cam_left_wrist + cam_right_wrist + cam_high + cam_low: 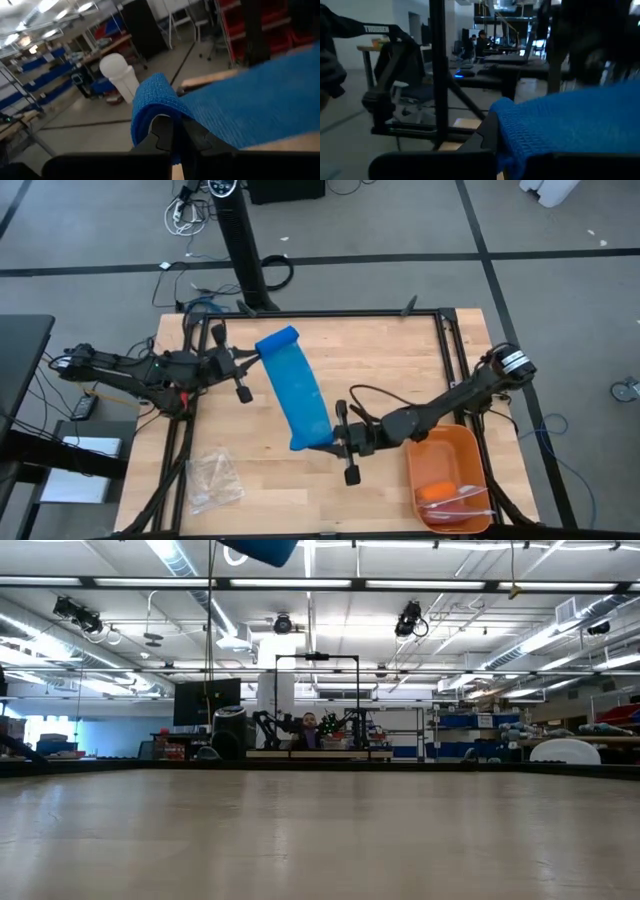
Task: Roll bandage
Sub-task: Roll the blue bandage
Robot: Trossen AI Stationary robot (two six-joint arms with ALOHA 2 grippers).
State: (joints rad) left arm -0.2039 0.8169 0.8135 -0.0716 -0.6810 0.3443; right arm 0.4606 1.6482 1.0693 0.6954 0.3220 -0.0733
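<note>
Bandage (296, 388) stretched between claws (lifted off table (400, 370)): left claw (252, 356) clamps one end, right claw (335, 442) clamps other.

An orange tray (452, 470) sits at the lower right of the high view on the wooden bench (390, 360), holding an orange item (436, 491) and some clear plastic. A crinkly clear bag (214, 480) lies at the lower left. Cables (185, 215) trail over the grey floor at the upper left.
</note>
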